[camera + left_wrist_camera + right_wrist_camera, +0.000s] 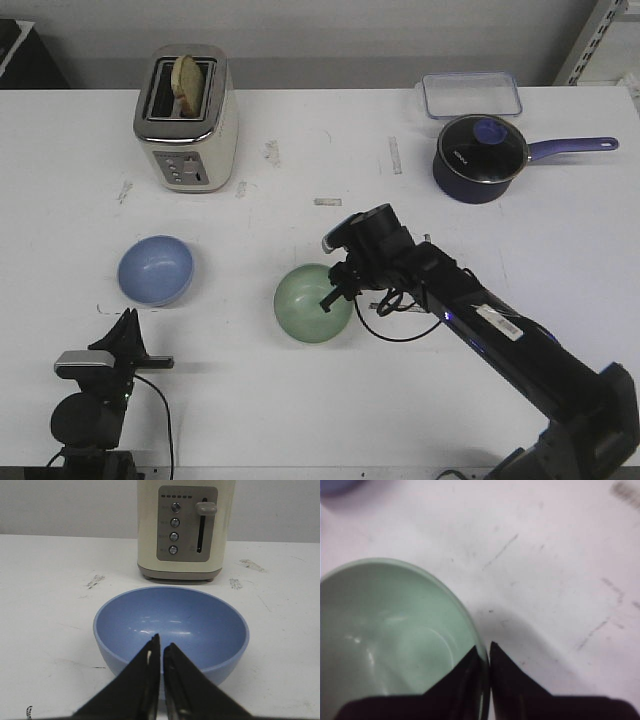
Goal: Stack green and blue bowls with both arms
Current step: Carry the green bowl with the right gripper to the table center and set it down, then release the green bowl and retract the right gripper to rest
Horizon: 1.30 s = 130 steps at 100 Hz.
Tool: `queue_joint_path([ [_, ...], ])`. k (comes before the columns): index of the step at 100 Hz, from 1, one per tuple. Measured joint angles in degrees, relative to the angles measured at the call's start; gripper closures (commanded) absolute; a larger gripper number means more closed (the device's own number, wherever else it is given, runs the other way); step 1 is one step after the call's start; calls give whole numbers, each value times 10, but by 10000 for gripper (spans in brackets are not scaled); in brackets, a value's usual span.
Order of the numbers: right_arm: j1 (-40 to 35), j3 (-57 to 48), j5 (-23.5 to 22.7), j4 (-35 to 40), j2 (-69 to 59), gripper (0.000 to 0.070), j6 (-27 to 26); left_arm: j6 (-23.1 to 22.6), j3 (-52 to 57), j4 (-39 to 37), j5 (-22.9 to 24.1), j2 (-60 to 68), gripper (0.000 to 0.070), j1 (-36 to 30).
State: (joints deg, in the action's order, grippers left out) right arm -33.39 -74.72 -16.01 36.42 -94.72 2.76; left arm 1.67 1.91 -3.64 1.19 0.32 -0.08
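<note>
The pale green bowl (308, 305) is held up over the table's middle front. My right gripper (336, 288) is shut on its right rim, one finger inside and one outside; the right wrist view shows the rim (470, 625) running between the fingertips (486, 650). The light blue bowl (155, 270) sits upright to the left, in front of the toaster. My left gripper (127, 325) is shut and empty, just short of the blue bowl's near side; in the left wrist view the bowl (200, 625) fills the middle behind the closed fingertips (161, 645).
A cream toaster (187, 118) holding a slice of bread stands at the back left, also in the left wrist view (186, 527). A dark navy saucepan (480, 155) with a glass lid and a clear container (471, 95) are at the back right. A black cable (395, 330) loops beside the green bowl.
</note>
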Motion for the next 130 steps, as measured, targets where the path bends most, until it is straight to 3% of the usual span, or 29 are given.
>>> queue_joint_path([
  [31,2,2,26,-18,-45,699,19,0,0,0,0,0,698,0],
  [38,2,2,26,-19,-45,668,20,0,0,0,0,0,698,0],
  [43,2,2,25,-19,-45,571,22,0,0,0,0,0,698,0],
  [55,2,2,23,-14,-45,208,24,0,0,0,0,0,698,0],
  [61,1,2,23,-14,-45,132,24,0,0,0,0,0,698,0],
  [71,3,-1,23,-11,-43,143,24,0,0,0,0,0,698,0],
  [75,6,-3,23,-11,-39,184,24,0,0,0,0,0,698,0],
  [101,63,-16,24,-26,78,698,24,0,0,0,0,0,698,0],
  [113,122,-20,32,-18,141,700,23,0,0,0,0,0,698,0],
  [130,221,-19,95,41,203,700,24,0,0,0,0,0,698,0],
])
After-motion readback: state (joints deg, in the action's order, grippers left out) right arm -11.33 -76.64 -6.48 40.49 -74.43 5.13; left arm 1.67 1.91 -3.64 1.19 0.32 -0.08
